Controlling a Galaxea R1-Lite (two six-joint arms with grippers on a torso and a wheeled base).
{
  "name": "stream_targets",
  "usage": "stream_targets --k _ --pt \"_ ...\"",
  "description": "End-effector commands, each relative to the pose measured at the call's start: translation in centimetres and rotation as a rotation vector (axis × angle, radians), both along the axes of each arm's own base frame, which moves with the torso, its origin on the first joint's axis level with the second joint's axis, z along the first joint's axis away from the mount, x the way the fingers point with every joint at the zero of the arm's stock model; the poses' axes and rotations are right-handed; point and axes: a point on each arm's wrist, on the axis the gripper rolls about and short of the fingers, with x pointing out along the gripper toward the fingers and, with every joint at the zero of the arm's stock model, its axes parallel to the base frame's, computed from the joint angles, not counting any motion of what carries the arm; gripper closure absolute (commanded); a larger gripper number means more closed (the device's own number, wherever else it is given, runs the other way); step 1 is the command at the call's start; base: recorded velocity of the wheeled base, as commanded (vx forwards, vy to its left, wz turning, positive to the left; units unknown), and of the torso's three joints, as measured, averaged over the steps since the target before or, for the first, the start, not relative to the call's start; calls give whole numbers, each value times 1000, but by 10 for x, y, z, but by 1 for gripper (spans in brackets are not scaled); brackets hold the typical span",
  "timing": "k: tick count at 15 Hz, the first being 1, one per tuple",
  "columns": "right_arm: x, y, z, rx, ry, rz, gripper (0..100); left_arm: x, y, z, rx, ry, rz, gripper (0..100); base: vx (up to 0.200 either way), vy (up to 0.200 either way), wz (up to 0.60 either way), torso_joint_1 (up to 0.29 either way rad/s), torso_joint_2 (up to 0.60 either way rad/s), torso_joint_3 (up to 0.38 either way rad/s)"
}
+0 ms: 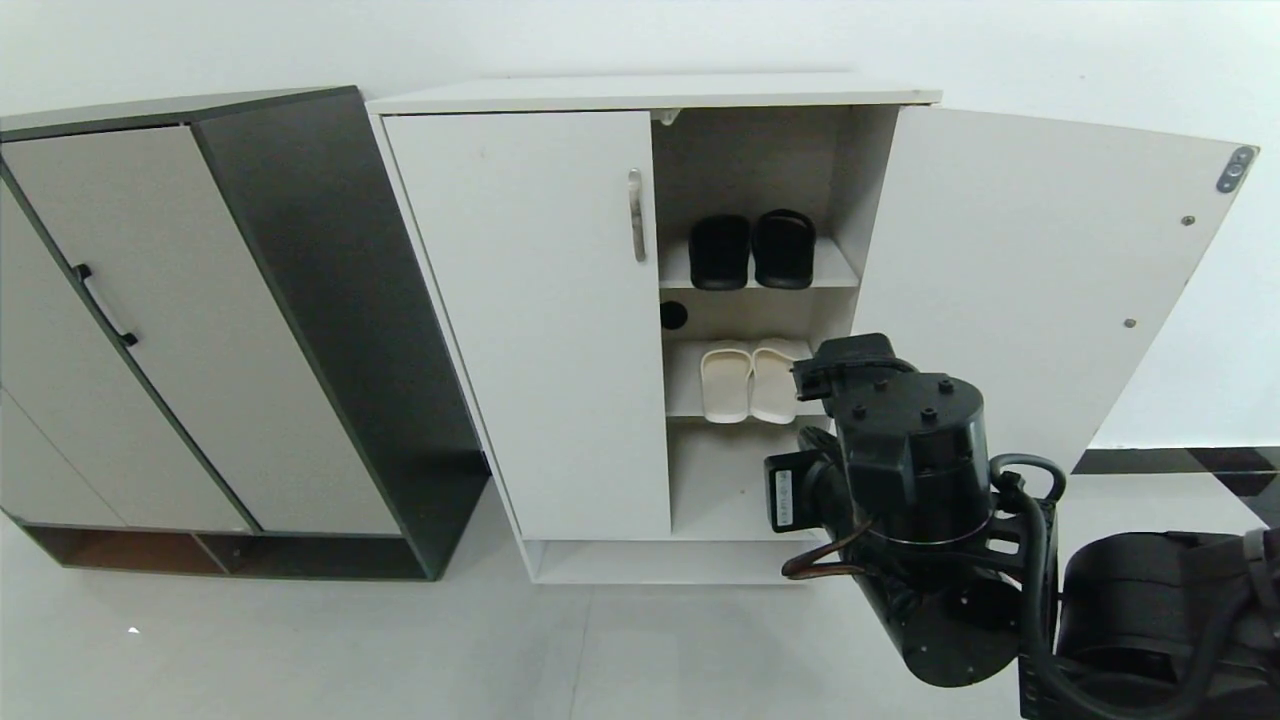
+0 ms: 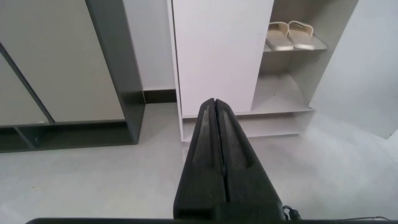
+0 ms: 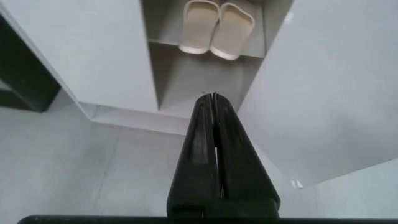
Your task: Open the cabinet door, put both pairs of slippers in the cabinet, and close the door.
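Head view: you had cabinet [image 1: 650,92] with right door [image 1: 1030,270] open wide and left door [image 1: 530,320] shut. Black slippers [image 1: 752,250] sat paired on upper shelf [image 1: 840,275], white slippers [image 1: 748,380] on middle shelf [image 1: 680,400] below. Your left claw [image 2: 215,102] was pinched closed, empty, facing left door. Your right claw [image 3: 213,98] was closed too, empty, before open bay.

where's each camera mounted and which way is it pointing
Head view: on the robot's head, facing forward and down at the white cabinet, black slippers above cream slippers; right arm low right.
Left wrist view: on the left wrist, facing the cabinet's shut door past the shut left gripper.
Right wrist view: on the right wrist, facing the open shelves past the shut right gripper.
Shared: cream slippers in all three.
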Motion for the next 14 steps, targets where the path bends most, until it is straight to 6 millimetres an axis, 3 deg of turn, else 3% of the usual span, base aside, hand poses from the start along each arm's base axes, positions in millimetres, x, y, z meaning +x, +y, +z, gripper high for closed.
stream_targets --k 1,14 --pt "1 -1 -1 -4 2 -3 100 0 0 0 0 0 0 100 0 0 0 0 0 0" --pt "3 0 -8 -22 15 -7 100 0 0 0 1 0 0 100 0 0 0 0 0 0"
